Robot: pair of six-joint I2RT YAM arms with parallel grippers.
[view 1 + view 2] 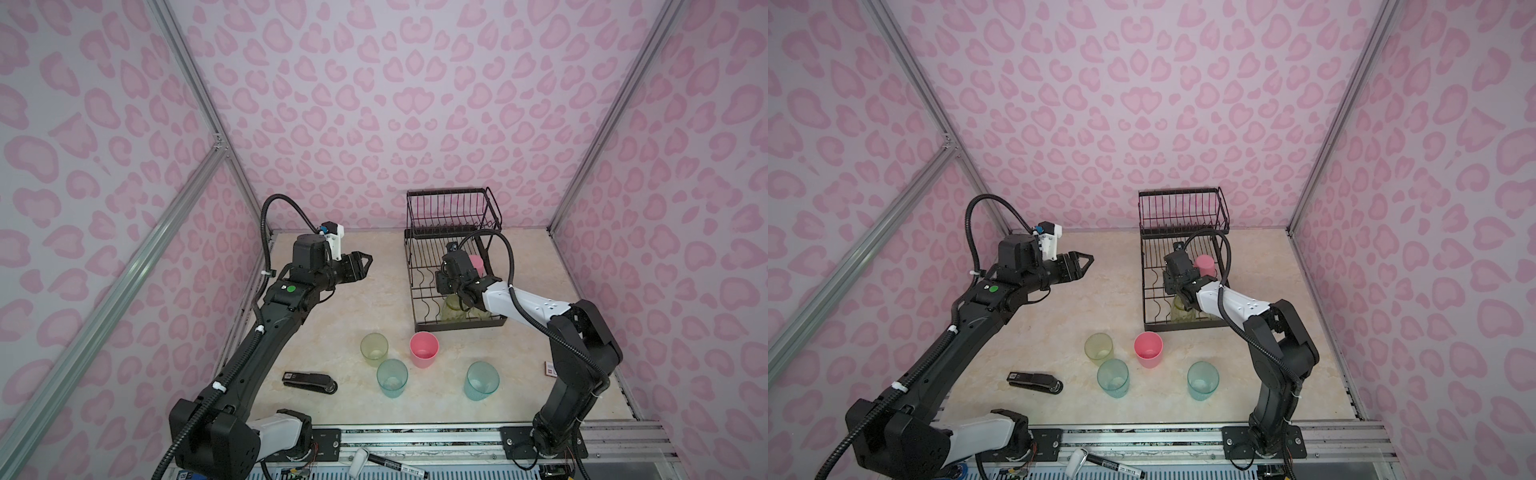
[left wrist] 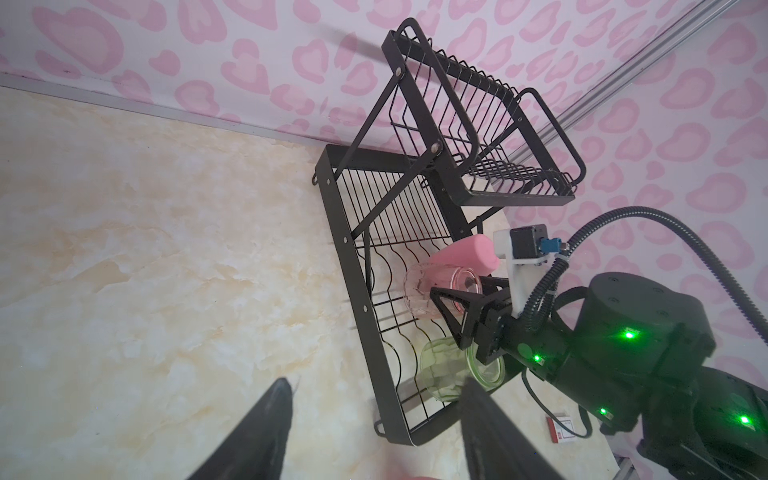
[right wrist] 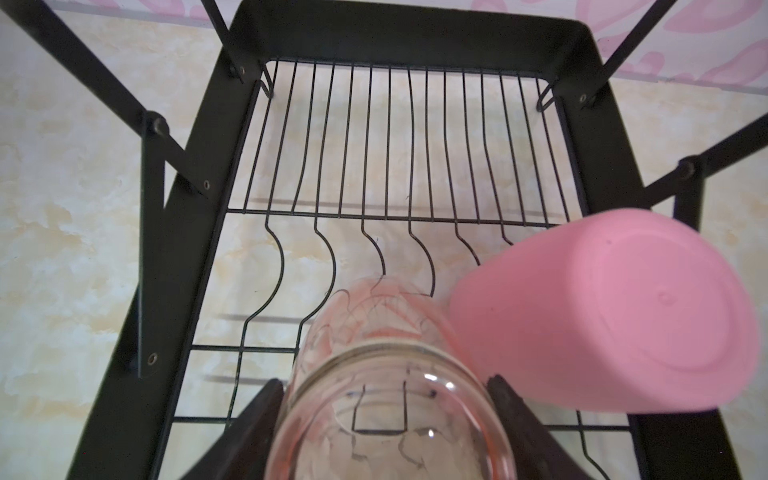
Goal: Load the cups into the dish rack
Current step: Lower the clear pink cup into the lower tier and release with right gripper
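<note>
The black wire dish rack [image 1: 446,192] [image 1: 1179,191] [image 2: 345,232] [image 3: 183,232] stands at the back right. My right gripper [image 1: 442,282] [image 2: 457,286] [image 3: 386,380] is shut on a clear orange-pink cup [image 2: 424,291] [image 3: 374,332], held on its side low over the lower tier's wavy wires. Beside it lies an opaque pink cup [image 1: 476,264] [image 3: 602,311]. A yellow-green cup [image 1: 451,309] [image 2: 449,365] lies at the tier's near end. On the table stand a yellow-green cup [image 1: 374,348], a pink cup [image 1: 424,348] and two teal cups [image 1: 392,377] [image 1: 482,380]. My left gripper [image 1: 365,262] [image 1: 1088,261] [image 2: 380,380] hangs open and empty, left of the rack.
A black stapler [image 1: 309,381] lies on the table near the front left. A small red-and-white box [image 1: 550,368] sits by the right arm's base. A marker [image 1: 399,463] lies on the front rail. Patterned walls close in the back and both sides.
</note>
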